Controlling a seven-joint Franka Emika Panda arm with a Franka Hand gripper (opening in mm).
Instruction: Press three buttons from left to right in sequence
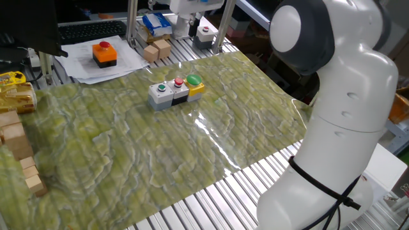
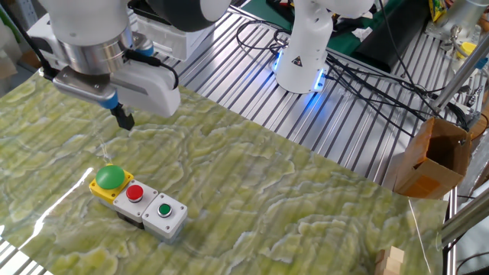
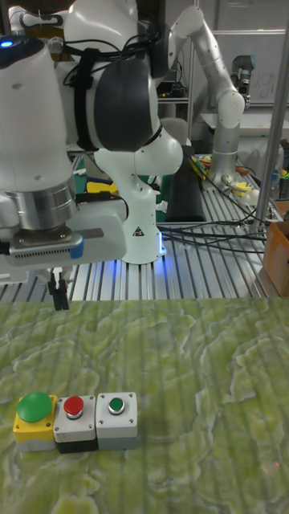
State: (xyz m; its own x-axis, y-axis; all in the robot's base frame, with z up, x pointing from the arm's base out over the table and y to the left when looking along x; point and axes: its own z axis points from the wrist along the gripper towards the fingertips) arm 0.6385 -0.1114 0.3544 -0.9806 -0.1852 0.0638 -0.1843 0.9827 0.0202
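**Gripper Hanging Off the Button Row**

While the gripper [image 2: 122, 118] is hanging above the green mat [image 2: 252, 191], well apart from the three buttons [image 2: 137, 198], its dark fingers are appearing as one narrow tip, shut together. The button row is sitting on the mat: grey box with small green button [image 3: 116, 405], grey box with black base and red button [image 3: 74, 406], yellow box with green dome [image 3: 34, 405], all uncovered.
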